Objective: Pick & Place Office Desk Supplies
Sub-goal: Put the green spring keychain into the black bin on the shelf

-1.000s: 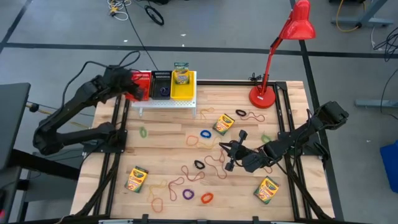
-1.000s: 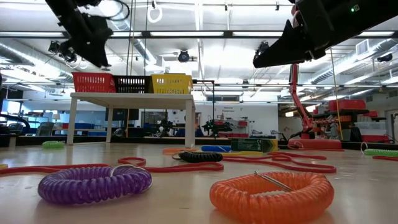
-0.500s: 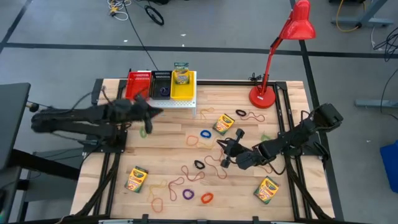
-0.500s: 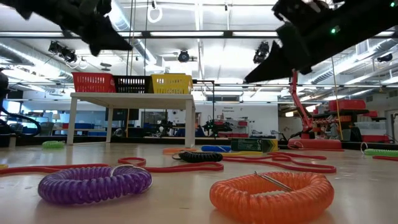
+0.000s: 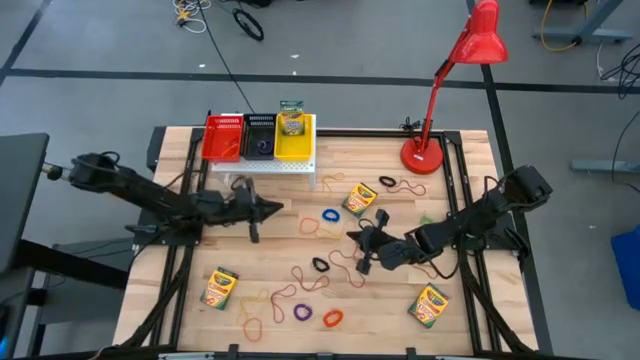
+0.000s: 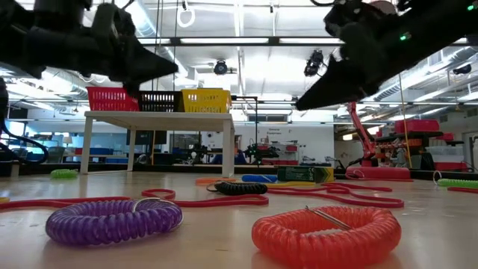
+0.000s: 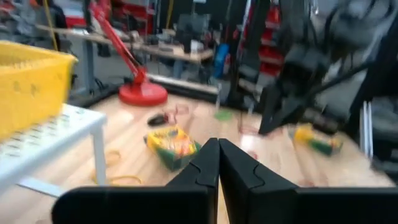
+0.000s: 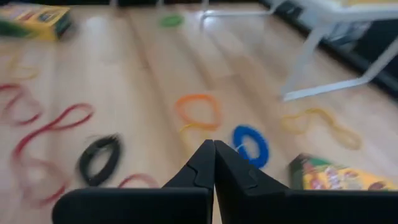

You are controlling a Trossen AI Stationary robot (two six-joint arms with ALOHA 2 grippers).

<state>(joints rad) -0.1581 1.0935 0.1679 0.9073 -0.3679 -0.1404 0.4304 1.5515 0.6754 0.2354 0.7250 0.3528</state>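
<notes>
Several yellow-and-green crayon boxes lie flat on the wooden table: one right of the middle (image 5: 359, 199), one near left (image 5: 219, 287), one near right (image 5: 430, 304). Another stands in the yellow bin (image 5: 291, 121). Reddish rubber bands (image 5: 313, 280) and small loops are scattered about: blue (image 5: 330, 215), black (image 5: 320, 264), purple (image 5: 302, 313), orange (image 5: 332, 318), green (image 5: 230, 212). My left gripper (image 5: 276, 210) is shut and level above the table, just in front of the white stand. My right gripper (image 5: 353, 238) is shut and hovers over the middle, slanting down near the blue loop (image 8: 249, 144).
A white perforated stand (image 5: 262, 163) at the far left carries red, black and yellow bins. A tall red desk lamp (image 5: 424, 155) stands at the far right. Black frame rails run along both sides. The two grippers point at each other across the table's middle.
My left gripper has swung away from the bins on the stand, down and toward the table's middle, tipping from a downward slant to level. My right gripper has sunk a little over the middle of the table.
</notes>
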